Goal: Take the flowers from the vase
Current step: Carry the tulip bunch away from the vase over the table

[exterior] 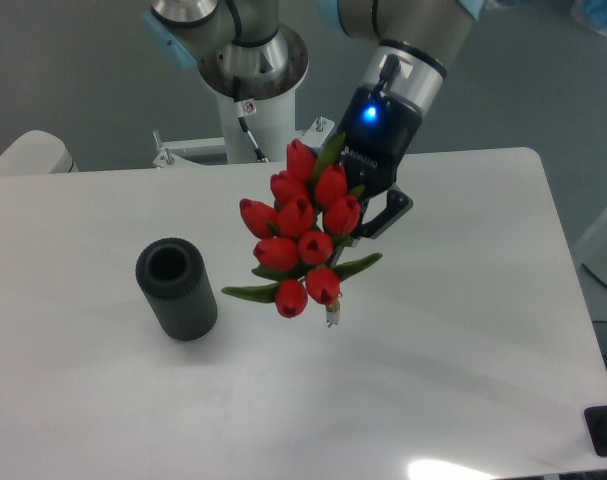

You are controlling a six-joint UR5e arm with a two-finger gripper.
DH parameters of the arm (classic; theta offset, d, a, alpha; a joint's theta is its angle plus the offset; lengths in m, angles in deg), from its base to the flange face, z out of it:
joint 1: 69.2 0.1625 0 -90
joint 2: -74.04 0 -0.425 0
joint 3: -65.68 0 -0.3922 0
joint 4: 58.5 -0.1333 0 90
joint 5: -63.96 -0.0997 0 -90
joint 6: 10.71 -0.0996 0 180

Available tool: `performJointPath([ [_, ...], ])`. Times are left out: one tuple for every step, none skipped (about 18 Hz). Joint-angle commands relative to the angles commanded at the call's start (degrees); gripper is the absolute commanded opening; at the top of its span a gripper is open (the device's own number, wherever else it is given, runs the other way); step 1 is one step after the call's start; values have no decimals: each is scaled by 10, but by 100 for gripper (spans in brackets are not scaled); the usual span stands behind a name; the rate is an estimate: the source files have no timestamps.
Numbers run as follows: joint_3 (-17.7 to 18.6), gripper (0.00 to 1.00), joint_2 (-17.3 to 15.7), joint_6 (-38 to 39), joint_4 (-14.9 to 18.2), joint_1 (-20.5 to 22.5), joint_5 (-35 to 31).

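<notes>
A white counter (453, 330) with rounded corners fills most of the view. Behind it is grey floor (73, 70). At the left edge a pale rounded object (23, 152) shows. A small dark object (605, 430) sits at the lower right edge.

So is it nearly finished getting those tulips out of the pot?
Yes, it looks essentially done. The vase stands upright on the white table with its dark mouth empty. The flowers hang in the air to its right, clear of it, carried by the pincer, which appears shut on them, though the buds hide most of it. Nothing of the pick-up itself looks left to do.
</notes>
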Motion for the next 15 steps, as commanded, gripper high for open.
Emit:
performJointPath([
  [2,45,0,-1,0,-1,-2],
  [3,45,1,-1,0,-1,-4],
  [2,45,2,-1,0,-1,-9],
  [2,45,2,-2,0,-1,-12],
  [3,45,2,-3,0,-1,-14],
  [3,45,3,-3,0,-1,-14],
  [4,45,4,-8,0,0,-13],
  [4,45,4,-11,0,1,-13],
  [4,45,4,-11,0,2,-13],
  [4,45,4,-11,0,2,-13],
  [4,45,4,-11,0,2,-14],
  [6,45,4,-12,0,3,-14],
  [6,45,4,-11,0,3,-14],
  [7,45,4,-11,0,4,-13],
  [8,45,4,-12,0,4,-13],
])
